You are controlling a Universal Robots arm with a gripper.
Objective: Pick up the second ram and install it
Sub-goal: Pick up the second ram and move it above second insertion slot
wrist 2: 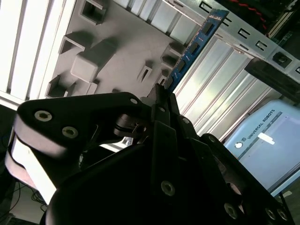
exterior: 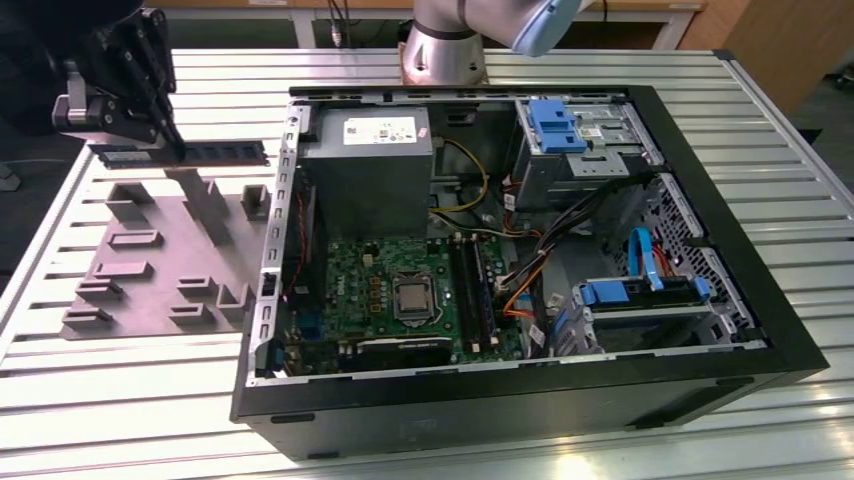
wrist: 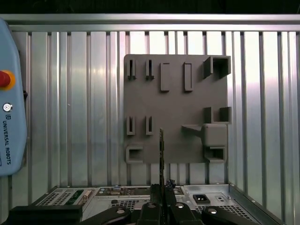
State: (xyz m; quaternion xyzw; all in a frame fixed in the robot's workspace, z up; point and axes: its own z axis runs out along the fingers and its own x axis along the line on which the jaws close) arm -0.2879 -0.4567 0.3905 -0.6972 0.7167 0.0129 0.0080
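In the exterior view the second ram (exterior: 214,153), a long dark blue stick, hangs level above the mauve-grey fixture plate (exterior: 147,255), left of the open computer case. My gripper (exterior: 170,150) is shut on it near its middle. In the second wrist view the ram (wrist 2: 192,47) sticks out past the black fingers (wrist 2: 159,101) clamped on it. In the first wrist view the ram (wrist: 161,150) shows edge-on above my gripper (wrist: 162,190). The motherboard's black socket rails (exterior: 474,290) lie inside the case, well to the exterior view's right of the ram.
The open computer case (exterior: 747,340) takes up the middle and right of the slatted metal table, holding a power supply (exterior: 367,165), cables and blue drive brackets (exterior: 641,292). Raised blocks stand on the fixture plate (wrist: 173,108). A teach pendant (wrist: 9,108) lies beside it.
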